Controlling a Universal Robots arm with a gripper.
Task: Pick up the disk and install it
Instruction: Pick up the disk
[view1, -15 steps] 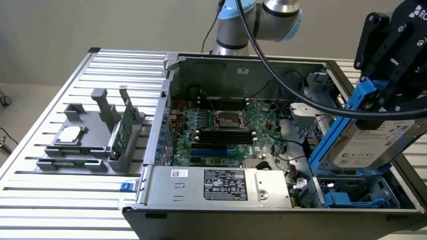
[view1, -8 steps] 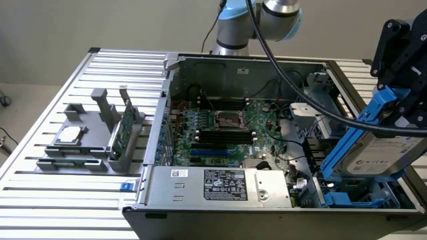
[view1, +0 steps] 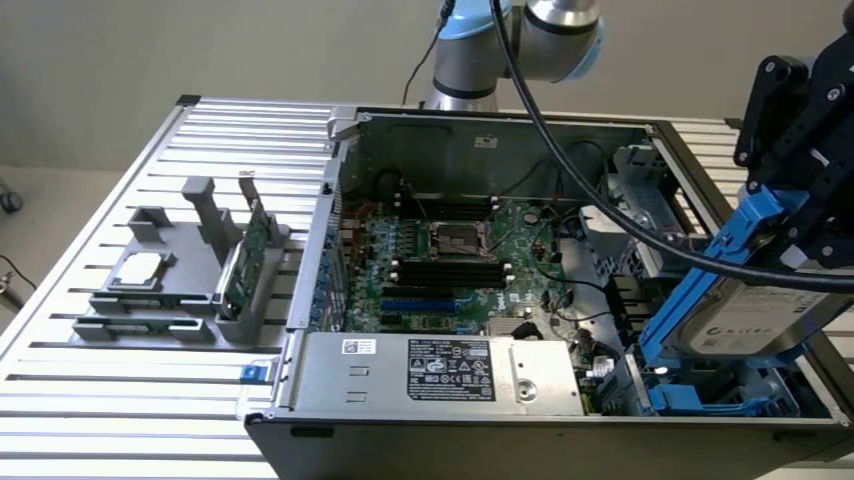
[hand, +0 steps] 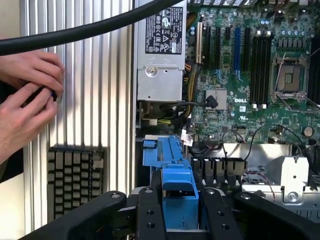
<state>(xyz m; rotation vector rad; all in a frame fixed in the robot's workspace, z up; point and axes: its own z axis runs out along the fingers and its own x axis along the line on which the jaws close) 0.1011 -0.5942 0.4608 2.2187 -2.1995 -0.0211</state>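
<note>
An open computer case lies on its side on the slatted metal counter. Its green motherboard faces up and a silver power supply sits along the near edge. At the exterior view's right, above the case's corner, hangs the disk, tilted steeply with its label outward and its blue carrier frame along the edge. The gripper is clamped on the top of that frame. In the wrist view the blue plastic sits tight between the black fingers.

Under the disk is a bay with blue guides. The step in hand looks to be bringing the disk to that bay. To do it well, the carrier's edges should line up squarely with the guides before the disk goes down. The tilt should match the bay's own angle so the frame slides rather than wedges. A thick black cable runs near the path and should be kept from snagging.

A person's hands rest at the counter's edge near a keyboard, so slow motion is prudent. A grey holder and a green card stand well apart from the disk.
</note>
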